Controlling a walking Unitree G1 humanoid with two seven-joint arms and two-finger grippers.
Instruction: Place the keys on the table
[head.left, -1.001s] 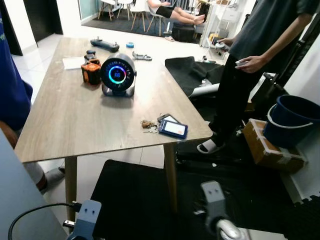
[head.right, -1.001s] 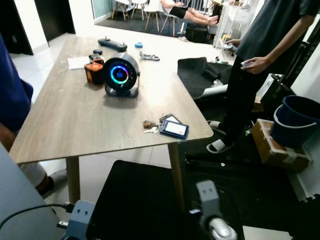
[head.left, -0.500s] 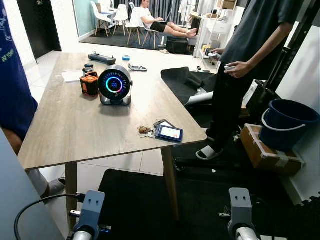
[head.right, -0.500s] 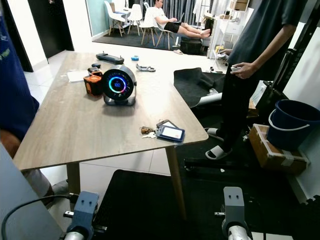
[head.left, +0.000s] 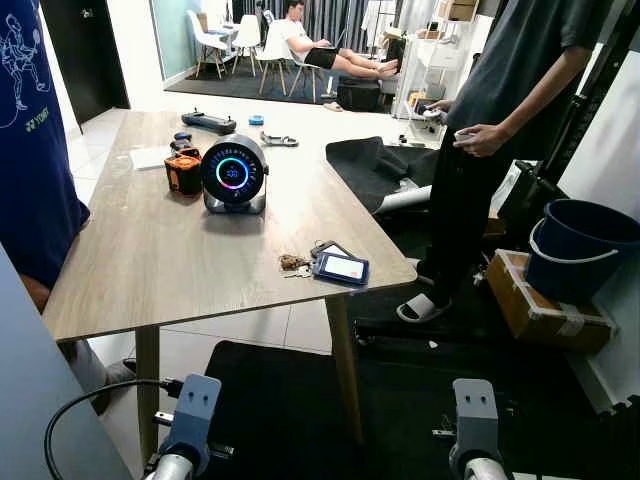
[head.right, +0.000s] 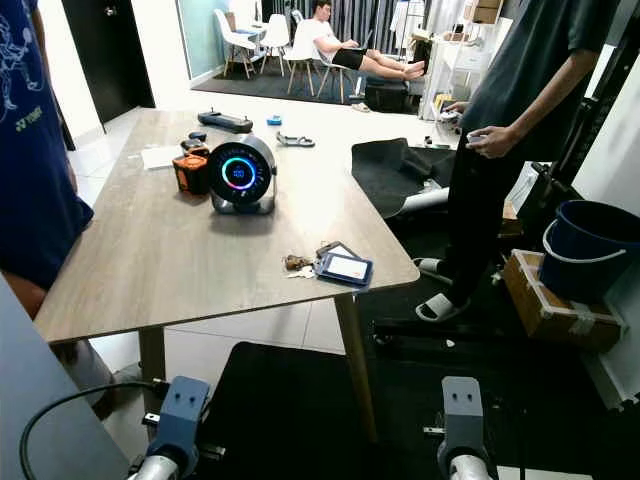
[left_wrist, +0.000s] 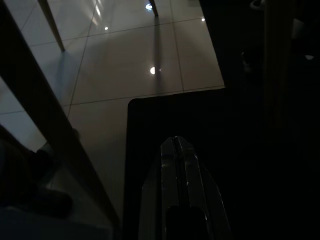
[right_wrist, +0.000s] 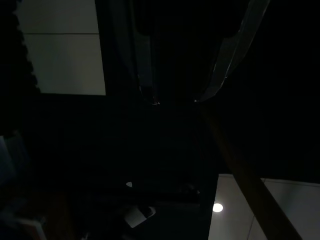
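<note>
The keys (head.left: 293, 264) lie in a small bunch on the wooden table (head.left: 150, 250), near its front right corner and touching a blue card holder (head.left: 340, 267). Both my arms hang low below the table's front edge, the left wrist (head.left: 190, 415) and the right wrist (head.left: 472, 415) well short of the keys. In the left wrist view my left gripper (left_wrist: 176, 145) is shut with nothing in it, over a black mat. In the dark right wrist view my right gripper (right_wrist: 175, 101) has its fingers apart and nothing between them.
A round speaker with a glowing ring (head.left: 233, 173), an orange device (head.left: 182, 170), paper and a controller (head.left: 209, 121) sit further back on the table. One person in blue (head.left: 35, 150) stands at its left, another in grey (head.left: 490, 130) at its right. A blue bucket (head.left: 580, 245) and a box (head.left: 545, 310) stand on the right.
The camera has tilted up and the picture has steadied. My right arm has settled a little to the right at the bottom edge. The keys stay where they were on the table.
</note>
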